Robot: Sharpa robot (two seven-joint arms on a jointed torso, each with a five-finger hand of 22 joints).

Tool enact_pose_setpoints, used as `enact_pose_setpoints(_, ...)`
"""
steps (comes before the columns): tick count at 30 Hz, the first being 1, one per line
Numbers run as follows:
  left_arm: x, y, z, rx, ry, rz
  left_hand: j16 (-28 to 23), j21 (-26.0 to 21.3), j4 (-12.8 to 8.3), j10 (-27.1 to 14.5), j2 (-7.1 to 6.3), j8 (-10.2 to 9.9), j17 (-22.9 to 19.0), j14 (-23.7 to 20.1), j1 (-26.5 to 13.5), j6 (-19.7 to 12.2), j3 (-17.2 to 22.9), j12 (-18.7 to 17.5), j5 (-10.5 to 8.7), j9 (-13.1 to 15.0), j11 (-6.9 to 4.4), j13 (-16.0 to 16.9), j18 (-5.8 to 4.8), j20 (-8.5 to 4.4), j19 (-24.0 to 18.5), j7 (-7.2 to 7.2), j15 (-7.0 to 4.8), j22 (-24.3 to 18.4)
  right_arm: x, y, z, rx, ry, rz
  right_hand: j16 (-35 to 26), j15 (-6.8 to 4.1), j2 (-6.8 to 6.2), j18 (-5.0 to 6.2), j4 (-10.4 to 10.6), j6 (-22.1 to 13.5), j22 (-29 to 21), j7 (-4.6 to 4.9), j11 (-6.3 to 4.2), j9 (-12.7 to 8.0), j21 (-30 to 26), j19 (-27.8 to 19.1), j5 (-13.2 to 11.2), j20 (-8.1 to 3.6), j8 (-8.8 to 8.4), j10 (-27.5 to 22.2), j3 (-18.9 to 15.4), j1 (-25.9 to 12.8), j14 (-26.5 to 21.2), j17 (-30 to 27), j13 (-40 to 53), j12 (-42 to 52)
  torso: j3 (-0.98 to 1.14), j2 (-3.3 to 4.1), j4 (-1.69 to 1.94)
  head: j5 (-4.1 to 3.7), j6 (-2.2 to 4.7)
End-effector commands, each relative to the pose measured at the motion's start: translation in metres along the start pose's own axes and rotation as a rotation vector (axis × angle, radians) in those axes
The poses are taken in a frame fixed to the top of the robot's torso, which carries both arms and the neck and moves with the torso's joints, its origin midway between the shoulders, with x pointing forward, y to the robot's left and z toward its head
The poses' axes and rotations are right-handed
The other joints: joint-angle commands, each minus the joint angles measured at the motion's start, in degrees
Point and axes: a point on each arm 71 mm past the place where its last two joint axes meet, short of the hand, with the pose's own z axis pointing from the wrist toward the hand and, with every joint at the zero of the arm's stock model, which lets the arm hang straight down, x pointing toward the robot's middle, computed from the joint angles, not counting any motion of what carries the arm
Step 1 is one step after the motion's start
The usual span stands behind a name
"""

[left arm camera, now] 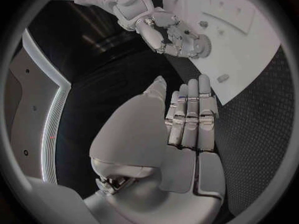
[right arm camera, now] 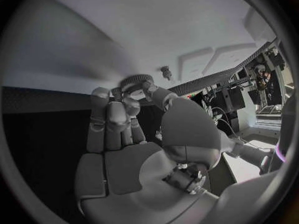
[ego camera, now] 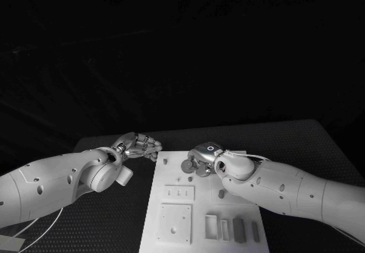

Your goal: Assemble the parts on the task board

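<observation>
The right hand (ego camera: 207, 158) hovers over the far end of the task board (ego camera: 171, 176), toward 12 o'clock, its fingers (right arm camera: 127, 107) pinching a small round gear (right arm camera: 136, 79). A peg (right arm camera: 166, 72) stands on the board just beside the gear. Judged from this, the gear should be kept level and centred over its seat, then lowered without tilt. The left hand (ego camera: 138, 146) waits off the board's 10 o'clock corner above the worktop (ego camera: 114, 211), fingers together and straight, holding nothing.
</observation>
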Motion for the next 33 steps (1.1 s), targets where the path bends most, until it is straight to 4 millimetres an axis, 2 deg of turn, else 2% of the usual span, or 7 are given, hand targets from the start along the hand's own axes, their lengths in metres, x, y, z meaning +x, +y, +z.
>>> enact_pose_setpoints(1, 0.001, -0.001, 0.0, 0.005, 0.008, -0.004, -0.32, -0.23, 0.11, 0.03, 0.02, -0.38, 0.1, 0.44, -0.56, -0.21, 0.33, -0.38, 0.11, 0.07, 0.35, 0.07, 0.7, -0.05, -0.5, 0.34, 0.08, 0.06, 0.007, -0.002, -0.001, -0.003, 0.079, 0.027, -0.12, 0.05, 0.71, 2.19, -0.26, 2.57, 0.79, 1.65, 2.24, 0.15, -0.2, -0.51, 0.14, 0.09, 0.59, -3.14, -0.31, -0.02, -0.3, 0.08, -0.08, 0.31, -0.02, -0.02, 0.15, 0.02, -0.16)
enact_pose_setpoints(8, 0.0, -0.001, 0.0, 0.005, 0.006, -0.004, -0.37, -0.24, 0.1, -0.01, 0.01, -0.42, 0.15, 0.45, -0.6, -0.28, 0.35, -0.41, 0.11, 0.06, 0.37, 0.07, 0.71, -0.05, -0.5, 0.37, 0.08, 0.08, 0.01, -0.006, -0.004, 0.004, 0.113, 0.032, -0.06, -0.09, 1.6, 2.19, 0.03, 3.01, 0.88, 1.5, 2.1, 0.17, -0.15, -0.85, 0.13, 0.24, 0.86, -3.42, -0.98, -0.92, -0.53, 0.12, -0.14, 0.55, -0.03, -0.02, -0.08, 0.17, -0.23)
enact_pose_setpoints(15, -0.001, 0.0, -0.001, 0.004, 0.004, -0.004, -0.4, -0.26, 0.08, -0.02, 0.0, -0.44, 0.18, 0.46, -0.6, -0.31, 0.38, -0.42, 0.11, 0.06, 0.37, 0.08, 0.72, -0.06, -0.5, 0.38, 0.07, 0.09, 0.009, -0.016, -0.009, 0.035, 0.089, 0.024, -0.01, -0.12, 1.4, 2.19, 0.18, 3.01, 0.9, 1.48, 2.07, 0.13, -0.1, -0.89, 0.13, 0.26, 0.86, -3.48, -1.19, -1.26, -0.55, 0.13, -0.17, 0.63, -0.02, 0.0, -0.12, 0.05, -0.28)
enact_pose_setpoints(18, -0.001, 0.0, -0.001, 0.004, 0.003, -0.004, -0.41, -0.26, 0.08, -0.03, -0.01, -0.45, 0.18, 0.46, -0.6, -0.31, 0.38, -0.42, 0.11, 0.06, 0.37, 0.08, 0.72, -0.06, -0.5, 0.38, 0.07, 0.09, 0.008, -0.019, -0.01, 0.043, 0.066, 0.026, 0.01, -0.14, 1.11, 2.19, 0.28, 2.97, 0.9, 1.47, 2.06, 0.1, -0.07, -0.89, 0.14, 0.25, 0.83, -3.5, -1.24, -1.39, -0.55, 0.14, -0.2, 0.67, -0.11, 0.0, -0.03, -0.06, -0.25)
enact_pose_setpoints(24, -0.002, 0.0, -0.002, 0.003, 0.0, -0.003, -0.42, -0.27, 0.07, -0.03, -0.03, -0.45, 0.2, 0.47, -0.59, -0.32, 0.39, -0.42, 0.11, 0.06, 0.37, 0.09, 0.72, -0.06, -0.5, 0.39, 0.07, 0.1, 0.004, -0.021, -0.016, 0.043, 0.01, 0.039, 0.05, -0.11, 0.22, 2.19, 0.34, 2.57, 0.88, 1.53, 2.11, -0.05, 0.0, -0.82, 0.13, 0.16, 0.6, -3.5, -1.1, -1.26, -0.52, 0.13, -0.3, 0.76, -0.04, 0.0, -0.02, -0.08, -0.18)
enact_pose_setpoints(26, -0.003, 0.0, -0.002, 0.003, -0.002, -0.003, -0.43, -0.27, 0.06, -0.04, -0.04, -0.45, 0.21, 0.47, -0.58, -0.33, 0.4, -0.42, 0.11, 0.06, 0.37, 0.09, 0.72, -0.07, -0.5, 0.39, 0.07, 0.1, 0.003, -0.021, -0.019, 0.039, 0.0, 0.047, 0.06, -0.08, -0.94, 2.19, 0.16, 2.47, 0.86, 1.56, 2.14, -0.1, 0.03, -0.78, 0.13, 0.09, 0.56, -3.5, -1.02, -0.98, -0.49, 0.11, -0.37, 0.78, -0.03, -0.01, -0.08, -0.09, -0.15)
enact_pose_setpoints(33, -0.006, 0.001, -0.002, 0.001, -0.01, -0.001, -0.46, -0.28, 0.04, -0.04, -0.07, -0.46, 0.23, 0.47, -0.55, -0.33, 0.41, -0.42, 0.11, 0.06, 0.37, 0.09, 0.73, -0.07, -0.5, 0.39, 0.06, 0.11, -0.014, -0.026, -0.032, 0.02, -0.103, 0.097, 0.07, -0.07, -2.3, 2.19, 0.46, 2.5, 0.76, 1.57, 2.15, -0.15, 0.09, -0.51, 0.14, -0.03, 0.61, -3.33, -0.49, -0.37, -0.31, 0.02, -0.59, 0.94, -0.01, -0.12, -0.15, -0.3, 0.18)
